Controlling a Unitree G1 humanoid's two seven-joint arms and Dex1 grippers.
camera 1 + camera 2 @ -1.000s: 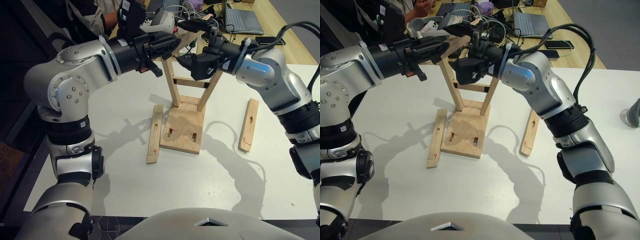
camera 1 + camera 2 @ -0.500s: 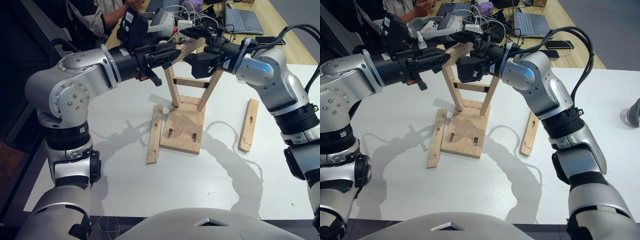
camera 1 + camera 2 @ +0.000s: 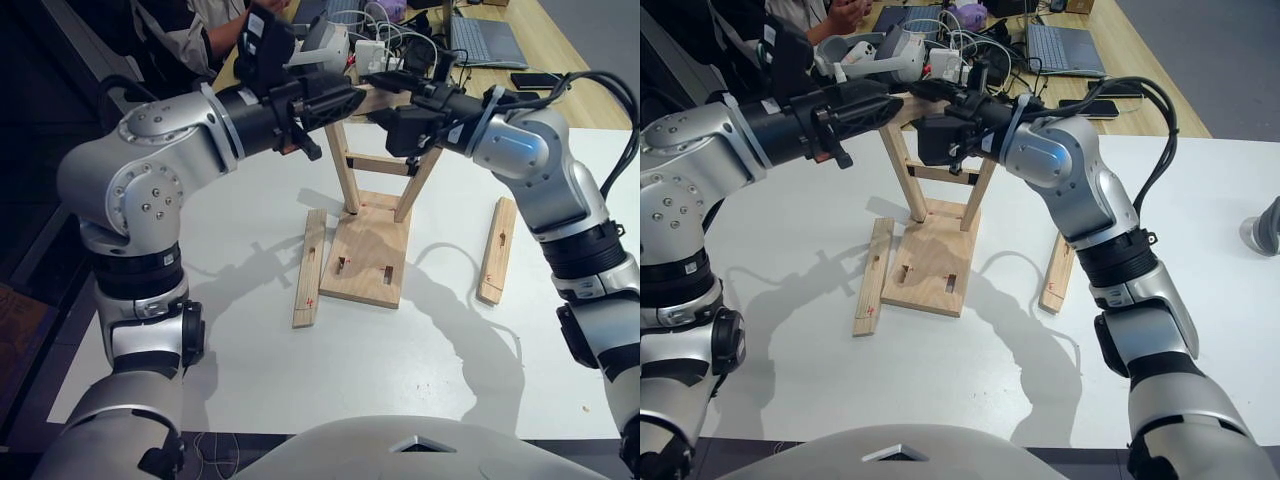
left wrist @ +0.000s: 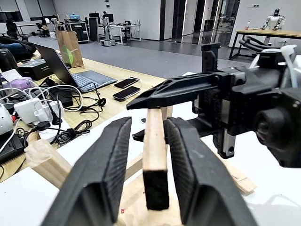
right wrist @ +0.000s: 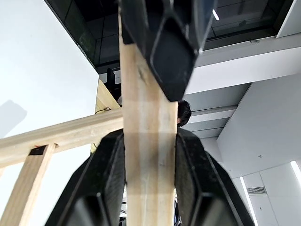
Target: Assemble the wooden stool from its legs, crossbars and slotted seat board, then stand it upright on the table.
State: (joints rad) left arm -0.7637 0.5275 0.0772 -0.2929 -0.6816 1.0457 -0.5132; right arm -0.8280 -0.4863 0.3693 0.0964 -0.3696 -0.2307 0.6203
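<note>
Frame state: seat board (image 3: 368, 258) lies flat near the middle of the worktop (image 3: 240, 340), slots up. Two legs (image 3: 346, 172) stand in the slots at its far end, splayed outward toward the top and tied by a lower crossbar (image 3: 380, 164). A loose bar is held in the air, off the leg tops.

Left gripper (image 4: 149, 136): easing open around the loose bar, one finger at each side face. Right gripper (image 5: 148, 150): clamped on the same bar from the other side, its fingertips just beside the left's.

Loose parts: one slotted bar (image 3: 310, 266) lies along the left edge of the seat board, just beside it. Another (image 3: 497, 248) lies well apart, toward the right edge of the worktop.

Step in hand (judged): passing the loose bar from the left gripper to the right.

Notes for doing it well:
- When seating a part on the legs later, press straight down along them, both arms together. Uneven force would rack the frame or lever the feet out of the slots.
- Nothing pins the seat board, so any sideways pull will drag it. Keep forces vertical.
- Let go with the left gripper only once the right holds the bar firmly.
</note>
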